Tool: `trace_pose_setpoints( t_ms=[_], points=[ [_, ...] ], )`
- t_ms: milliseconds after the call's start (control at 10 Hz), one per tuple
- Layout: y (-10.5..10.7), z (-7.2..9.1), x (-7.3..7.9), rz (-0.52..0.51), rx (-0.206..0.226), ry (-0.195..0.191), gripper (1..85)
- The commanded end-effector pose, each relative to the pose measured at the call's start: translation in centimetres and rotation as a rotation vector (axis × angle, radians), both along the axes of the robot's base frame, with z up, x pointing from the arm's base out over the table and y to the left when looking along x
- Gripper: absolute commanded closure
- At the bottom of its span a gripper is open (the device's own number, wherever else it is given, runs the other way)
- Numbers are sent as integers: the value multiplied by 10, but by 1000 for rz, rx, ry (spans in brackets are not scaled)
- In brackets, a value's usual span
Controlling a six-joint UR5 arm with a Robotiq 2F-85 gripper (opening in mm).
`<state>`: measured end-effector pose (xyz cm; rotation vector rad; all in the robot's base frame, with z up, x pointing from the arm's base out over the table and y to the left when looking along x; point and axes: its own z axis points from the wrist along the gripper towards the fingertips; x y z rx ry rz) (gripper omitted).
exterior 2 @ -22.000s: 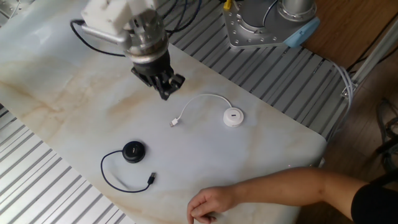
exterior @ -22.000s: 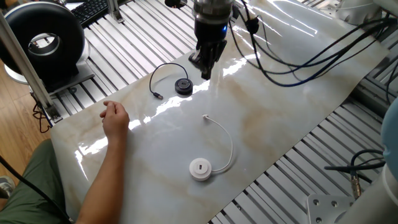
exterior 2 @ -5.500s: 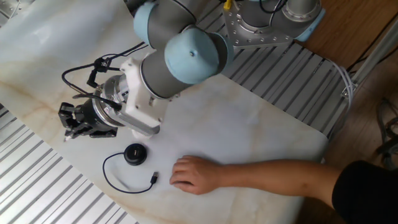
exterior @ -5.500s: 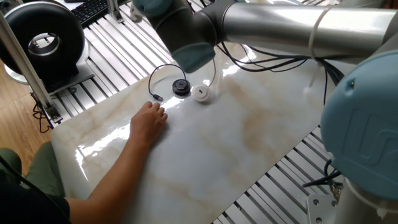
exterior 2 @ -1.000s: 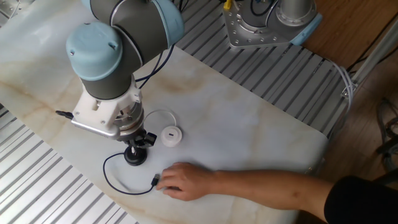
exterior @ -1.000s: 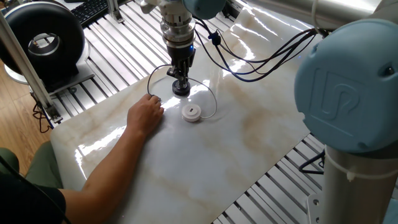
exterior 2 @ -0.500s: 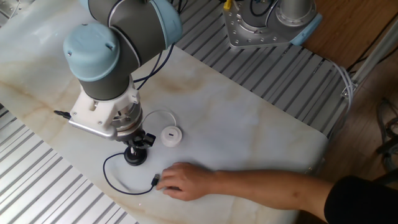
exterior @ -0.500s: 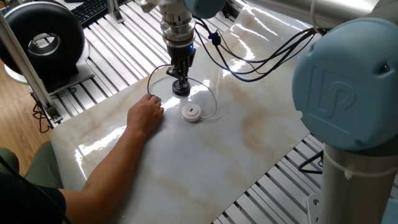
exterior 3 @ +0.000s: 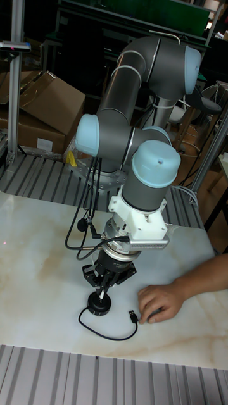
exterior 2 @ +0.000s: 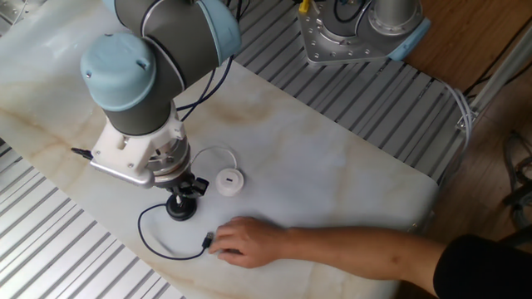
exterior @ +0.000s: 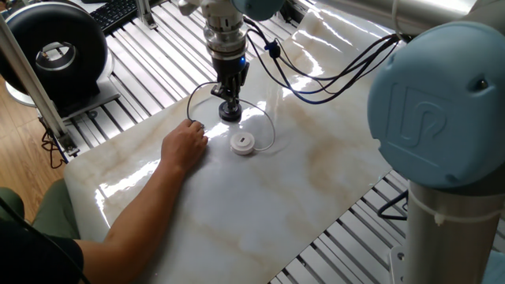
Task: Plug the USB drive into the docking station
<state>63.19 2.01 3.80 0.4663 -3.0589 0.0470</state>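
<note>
Black docking station [exterior: 230, 111] sits on the marble table [exterior: 331, 181] right under our gripper [exterior: 227, 98], whose fingers look pinched on something small above it, can't tell what. White USB drive [exterior: 243, 143] lies just beside. Someone's hand [exterior: 185, 146] rests nearby.

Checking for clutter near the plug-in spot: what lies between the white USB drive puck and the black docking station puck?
Only bare marble table. In one fixed view, USB drive sits apart from docking station, where the gripper points down.
</note>
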Motion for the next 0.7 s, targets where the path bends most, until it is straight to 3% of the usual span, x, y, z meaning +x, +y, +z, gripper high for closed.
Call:
trace_pose_setpoints(
  t_ms=[0, 500, 600],
  points=[
    [3, -1, 1, -12, 13, 2, 843],
    [5, 1, 1, -22, 14, 8, 843],
    [8, 0, 2, -30, 41, 16, 843]
  ],
)
